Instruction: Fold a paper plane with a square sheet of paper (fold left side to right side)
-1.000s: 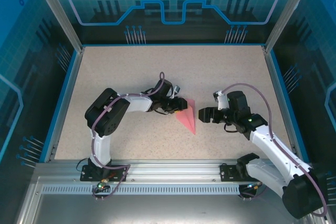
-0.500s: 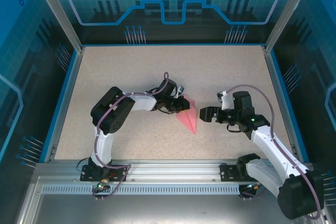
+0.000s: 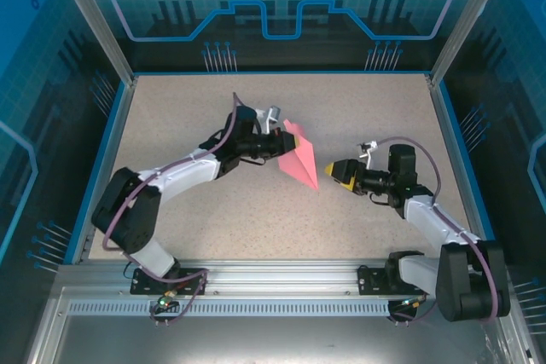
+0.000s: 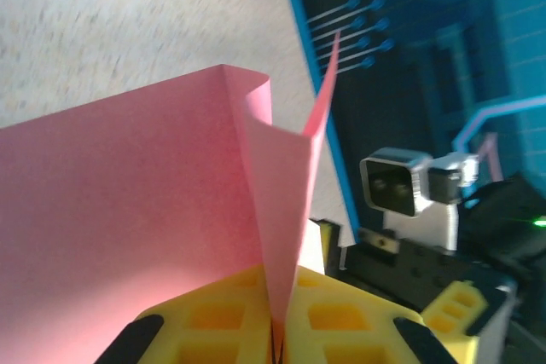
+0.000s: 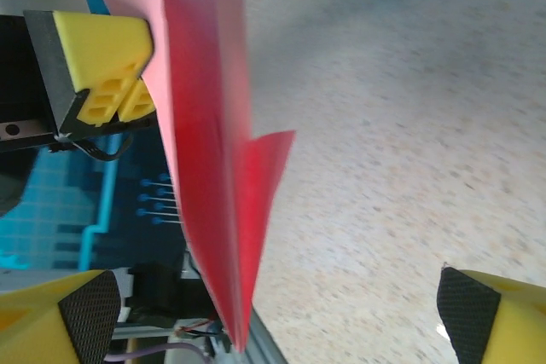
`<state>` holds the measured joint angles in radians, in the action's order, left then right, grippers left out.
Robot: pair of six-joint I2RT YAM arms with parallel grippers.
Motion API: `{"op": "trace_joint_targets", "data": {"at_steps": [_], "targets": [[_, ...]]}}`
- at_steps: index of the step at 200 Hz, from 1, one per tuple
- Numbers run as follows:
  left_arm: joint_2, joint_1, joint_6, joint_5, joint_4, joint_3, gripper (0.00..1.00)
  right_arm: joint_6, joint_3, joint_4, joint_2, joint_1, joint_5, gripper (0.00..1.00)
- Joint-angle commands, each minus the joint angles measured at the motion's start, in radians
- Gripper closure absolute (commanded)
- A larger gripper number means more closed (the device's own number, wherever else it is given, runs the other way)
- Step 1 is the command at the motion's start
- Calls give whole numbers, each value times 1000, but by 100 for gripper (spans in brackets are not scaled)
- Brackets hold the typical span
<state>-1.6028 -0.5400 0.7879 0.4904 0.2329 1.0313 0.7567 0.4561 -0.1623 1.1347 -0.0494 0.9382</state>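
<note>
2 arms meet mid-table. The left gripper (image 3: 277, 144), arm stretched far forward, is pinched tight on the upper edge of the folded pink paper sheet (image 3: 299, 159). The sheet's lower point lies just beside the right gripper (image 3: 334, 172), whose jaws are spread wide, empty, and aimed leftward.

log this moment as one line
left gripper: shut on paper | right gripper: open, beside paper | paper: folded wedge
</note>
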Motion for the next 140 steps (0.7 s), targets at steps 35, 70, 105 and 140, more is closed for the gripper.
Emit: {"op": "trace_joint_targets", "data": {"at_steps": [35, 70, 105, 140], "targets": [[73, 0, 53, 34, 70, 1, 90, 269, 25, -404, 79, -80, 123, 1], [65, -11, 92, 72, 121, 6, 91, 323, 70, -465, 122, -193, 63, 1], [53, -20, 140, 96, 181, -10, 90, 371, 110, -505, 156, -250, 24, 1], [45, -24, 163, 98, 206, -20, 91, 398, 127, -513, 170, -272, 16, 10]]}}
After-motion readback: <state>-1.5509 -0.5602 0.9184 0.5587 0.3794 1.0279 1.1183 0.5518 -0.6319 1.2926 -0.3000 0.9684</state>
